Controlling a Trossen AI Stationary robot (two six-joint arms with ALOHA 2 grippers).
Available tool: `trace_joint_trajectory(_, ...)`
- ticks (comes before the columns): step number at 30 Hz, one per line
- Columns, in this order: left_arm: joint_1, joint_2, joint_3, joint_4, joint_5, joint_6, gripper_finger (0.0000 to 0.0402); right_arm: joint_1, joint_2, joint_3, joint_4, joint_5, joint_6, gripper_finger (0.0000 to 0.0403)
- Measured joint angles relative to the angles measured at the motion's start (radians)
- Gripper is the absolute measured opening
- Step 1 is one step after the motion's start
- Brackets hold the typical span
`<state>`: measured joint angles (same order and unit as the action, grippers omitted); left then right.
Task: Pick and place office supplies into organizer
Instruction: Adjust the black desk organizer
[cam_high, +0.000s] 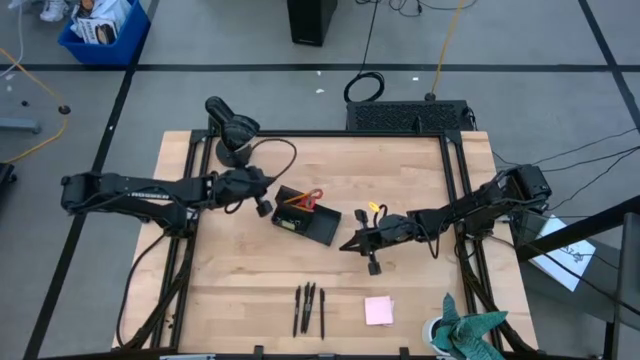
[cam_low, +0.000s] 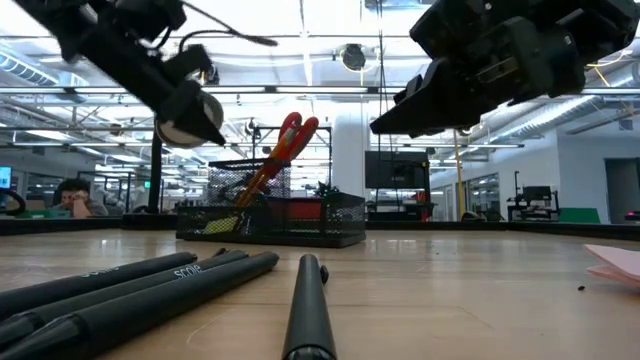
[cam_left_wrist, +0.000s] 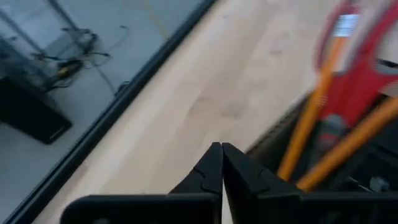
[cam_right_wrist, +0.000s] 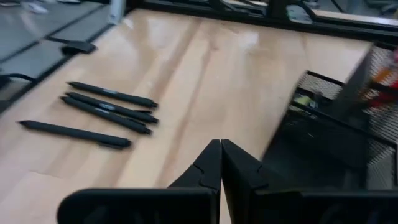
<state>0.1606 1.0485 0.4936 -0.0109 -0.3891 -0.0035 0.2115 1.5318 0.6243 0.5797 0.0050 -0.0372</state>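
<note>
The counter (cam_high: 240, 270) is carrying everything, and the two arms are reaching in toward its middle from opposite sides. The left claw (cam_high: 263, 203) is hanging just at the organizer's 9 o'clock edge, clenched and empty, its two tips pressed together in its wrist view. The right claw (cam_high: 347, 244) is hovering just off the organizer's 4 o'clock corner, likewise clenched on nothing.

The organizer (cam_high: 310, 222) is sitting near the counter's centre. It is already holding the scissors (cam_high: 312, 197) and two pencils (cam_high: 292, 203), all leaning up out of its 12 o'clock compartment, as the low view shows. The yellow piece (cam_high: 375, 208) at the organizer's 3 o'clock is a tag on the right arm.

Still outside are the pad (cam_high: 378, 310), lying toward 5 o'clock of the counter, and the four pens (cam_high: 308, 308), lined up at 6 o'clock. Clips are too small to make out.

So the task is looking perhaps a third done: the upright tools are in, while pens and pad are waiting. The right claw, nearest the pens and pad, is seemingly best placed for the next pick.
</note>
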Motion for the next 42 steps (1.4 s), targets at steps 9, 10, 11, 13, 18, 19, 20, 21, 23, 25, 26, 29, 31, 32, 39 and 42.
trace_joint_trajectory(9,0.038,0.006,-0.151,0.162,-0.074,-0.095,0.0004,0.042,0.043,0.0,0.096,-0.042,0.008,0.0001)
trace_joint_trajectory(10,0.038,0.006,-0.166,0.178,-0.067,-0.112,0.0005,0.045,0.061,0.0,0.123,-0.036,0.008,0.0001)
trace_joint_trajectory(11,0.037,0.006,-0.181,0.197,-0.054,-0.132,0.0007,0.047,0.078,0.0,0.145,-0.033,0.009,0.0001)
trace_joint_trajectory(13,0.03,0.01,-0.212,0.226,-0.043,-0.179,0.001,0.044,0.113,0.0,0.177,-0.032,0.021,0.0001)
trace_joint_trajectory(18,-0.017,0.038,-0.273,0.317,-0.047,-0.228,0.0004,0.036,0.193,0.0,0.265,-0.033,0.054,0.0)
trace_joint_trajectory(19,-0.025,0.046,-0.283,0.332,-0.062,-0.236,0.0006,0.037,0.207,0.0,0.282,-0.033,0.058,0.0)
trace_joint_trajectory(20,-0.03,0.055,-0.291,0.339,-0.077,-0.246,0.0007,0.037,0.225,0.0,0.308,-0.034,0.067,0.0)
trace_joint_trajectory(21,-0.034,0.066,-0.298,0.339,-0.09,-0.255,0.0008,0.037,0.241,0.0,0.336,-0.036,0.074,0.0)
trace_joint_trajectory(23,-0.039,0.097,-0.305,0.348,-0.114,-0.276,0.0006,0.039,0.276,0.007,0.378,-0.035,0.078,0.0)
trace_joint_trajectory(25,-0.039,0.13,-0.307,0.373,-0.117,-0.299,0.0003,0.039,0.307,0.018,0.391,-0.033,0.08,0.0)
trace_joint_trajectory(26,-0.039,0.148,-0.307,0.399,-0.117,-0.306,0.0003,0.039,0.32,0.028,0.389,-0.033,0.082,0.0)
trace_joint_trajectory(29,-0.039,0.2,-0.307,0.475,-0.114,-0.312,0.0008,0.039,0.363,0.055,0.388,-0.031,0.083,0.0)
trace_joint_trajectory(31,-0.039,0.23,-0.307,0.514,-0.111,-0.313,0.0006,0.039,0.391,0.074,0.389,-0.025,0.093,0.0)
trace_joint_trajectory(32,-0.039,0.241,-0.307,0.53,-0.109,-0.313,0.0004,0.039,0.402,0.079,0.389,-0.01,0.098,0.0)
trace_joint_trajectory(39,-0.047,0.267,-0.307,0.551,-0.096,-0.323,0.001,0.024,0.426,0.085,0.333,0.128,0.112,0.0)
trace_joint_trajectory(42,-0.07,0.267,-0.306,0.568,-0.067,-0.328,0.0004,0.015,0.426,0.085,0.304,0.202,0.137,0.0)
